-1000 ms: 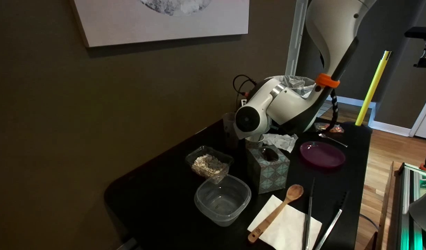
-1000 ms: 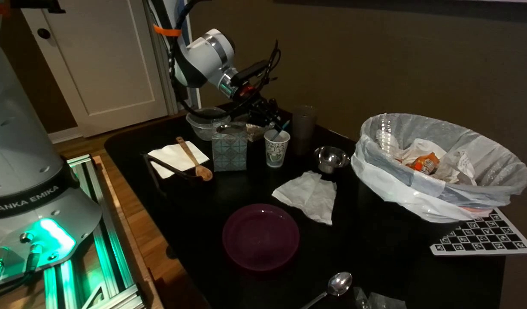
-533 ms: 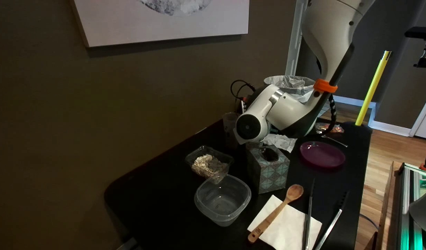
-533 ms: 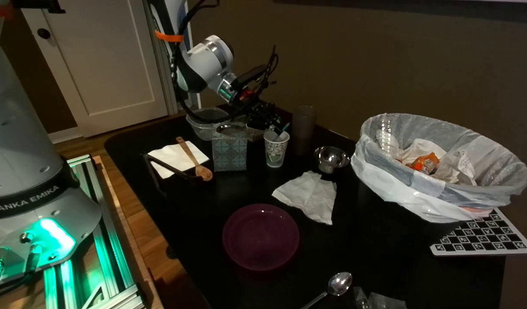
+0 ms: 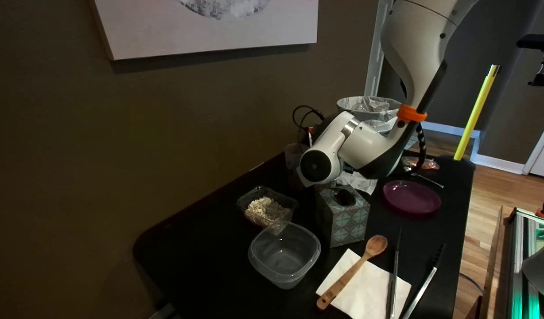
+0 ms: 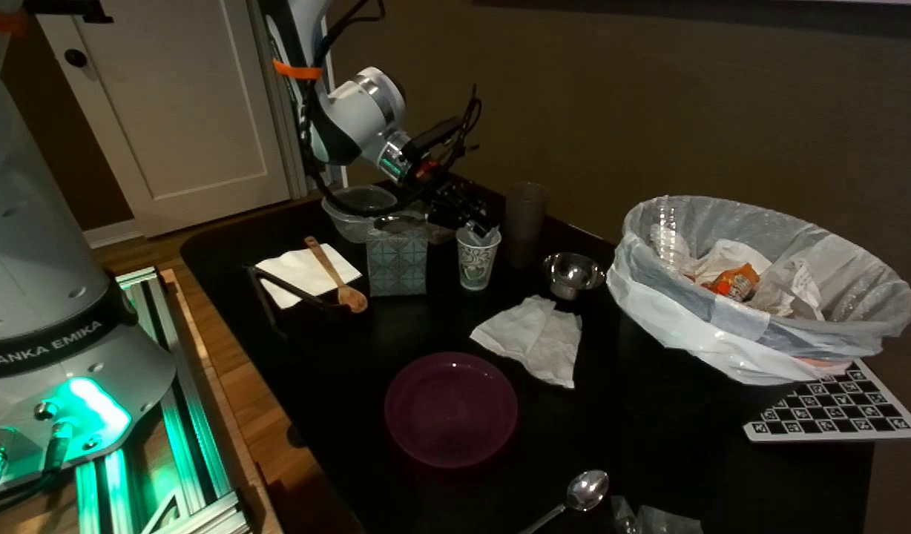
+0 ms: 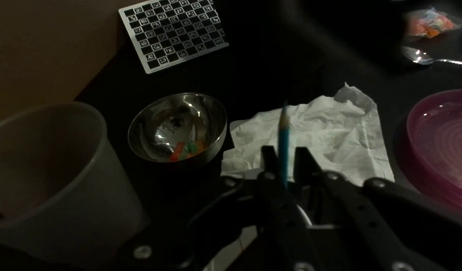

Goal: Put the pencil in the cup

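Slim blue wooden pencil [image 7: 283, 148]: just right of centre in wrist view, nearly vertical there, sharpened bare-wood tip pointing to top of frame, lower end hidden. White paper cup with leafy scroll print [image 6: 475, 265]: upright near middle of frame in exterior view, mouth up and partly hidden. Whether pencil reaches inside cup: cannot tell.

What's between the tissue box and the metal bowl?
The cup, with the claw at its mouth, as an exterior view shows. The tumbler also shows between them there, but farther back.
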Available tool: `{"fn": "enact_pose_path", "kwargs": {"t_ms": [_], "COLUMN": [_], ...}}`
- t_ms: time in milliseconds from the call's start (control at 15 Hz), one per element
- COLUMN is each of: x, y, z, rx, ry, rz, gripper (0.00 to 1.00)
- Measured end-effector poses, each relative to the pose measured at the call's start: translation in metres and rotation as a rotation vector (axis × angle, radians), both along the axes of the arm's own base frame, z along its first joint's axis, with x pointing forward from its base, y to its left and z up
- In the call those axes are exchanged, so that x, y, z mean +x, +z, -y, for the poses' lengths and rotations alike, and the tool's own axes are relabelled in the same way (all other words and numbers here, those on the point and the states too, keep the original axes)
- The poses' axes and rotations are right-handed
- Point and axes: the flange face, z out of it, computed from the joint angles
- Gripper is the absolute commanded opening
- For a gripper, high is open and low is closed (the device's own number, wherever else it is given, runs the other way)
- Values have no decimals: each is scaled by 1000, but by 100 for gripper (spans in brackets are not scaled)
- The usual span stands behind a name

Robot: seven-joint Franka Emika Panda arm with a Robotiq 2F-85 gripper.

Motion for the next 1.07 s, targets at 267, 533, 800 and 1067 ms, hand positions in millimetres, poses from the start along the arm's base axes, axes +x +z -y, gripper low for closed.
{"fn": "enact_pose_path", "kwargs": {"t_ms": [267,533,800,1067], "x": [2,5,8,5], "y": [0,4,20,59], "z": [0,-3,-4,1], "rx": [-11,-18,-6,46], "ry": [-4,-6,-22,-111], "rz": [4,17,43,87], "gripper": [81,100,100,100]}}
